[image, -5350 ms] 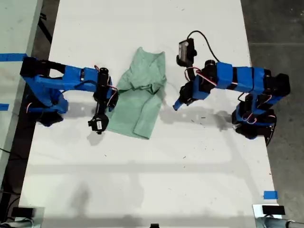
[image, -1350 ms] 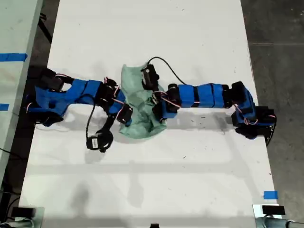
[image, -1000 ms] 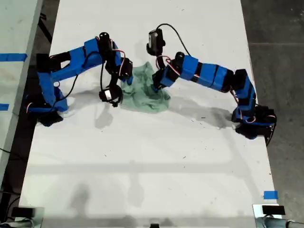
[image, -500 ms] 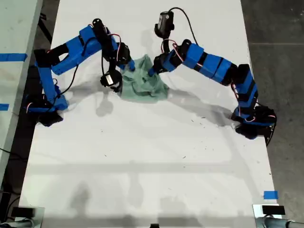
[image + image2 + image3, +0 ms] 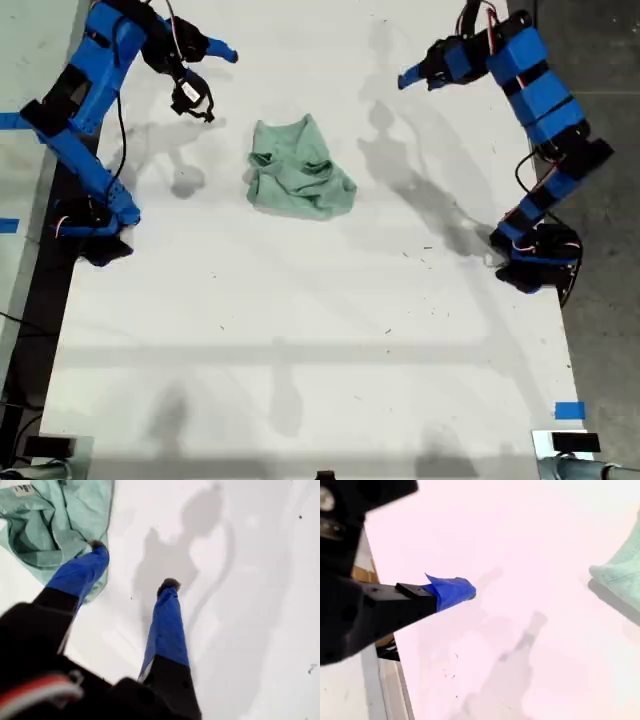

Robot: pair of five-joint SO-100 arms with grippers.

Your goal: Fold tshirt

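Both arms lifted away, tshirt (image 5: pixel 298 180) released, seemingly crumpled

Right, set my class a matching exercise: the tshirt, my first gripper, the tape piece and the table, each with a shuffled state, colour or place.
Things:
1. tshirt
2. my first gripper
3. tape piece
4. table

Descriptions:
A. white
B. open, holding nothing
C. near the exterior view's lower right corner
D. crumpled, pale green

Pairs: 1-D, 2-B, 3-C, 4-A
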